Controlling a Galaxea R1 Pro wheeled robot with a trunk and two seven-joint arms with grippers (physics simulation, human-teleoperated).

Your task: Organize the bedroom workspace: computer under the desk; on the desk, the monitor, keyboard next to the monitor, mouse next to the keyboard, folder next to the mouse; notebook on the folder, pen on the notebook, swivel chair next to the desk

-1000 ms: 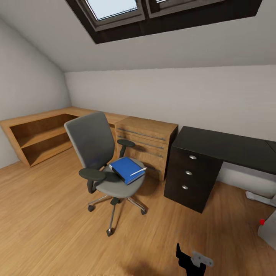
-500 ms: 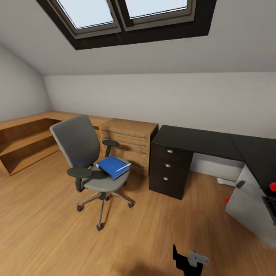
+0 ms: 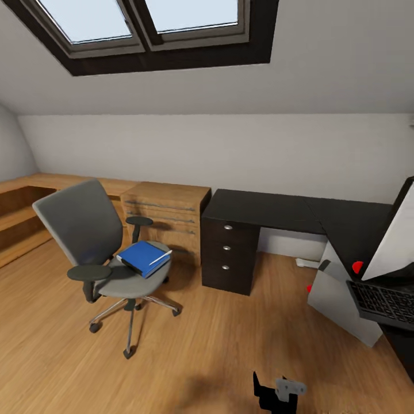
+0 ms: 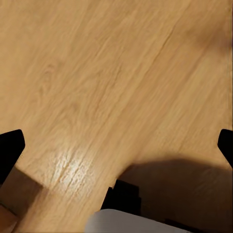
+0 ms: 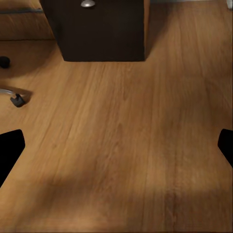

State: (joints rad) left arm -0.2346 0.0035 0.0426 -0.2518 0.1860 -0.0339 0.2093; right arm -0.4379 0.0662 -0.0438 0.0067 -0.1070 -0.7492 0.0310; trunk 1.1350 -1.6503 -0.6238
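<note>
Your view has swung right: the swivel chair (image 3: 100, 253) and desk (image 3: 270, 211) sit further left in frame, and the monitor (image 3: 394, 236), keyboard (image 3: 382, 301) and computer (image 3: 339, 299) have entered.

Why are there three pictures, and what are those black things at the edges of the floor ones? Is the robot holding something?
A robot with two arms took these, inside a computer-made bedroom. The big picture comes from a camera on its head. It shows a grey swivel chair with a blue folder on its seat and a thin white pen lying on the folder. Next to it stands a black desk. At the right edge you can see part of a monitor and a keyboard.

The two floor pictures come from cameras on the robot's wrists, looking down along its fingers. The black shapes at the sides are the fingertips of the left gripper and the right gripper. Both are spread wide open over the wooden floor, holding nothing.
</note>
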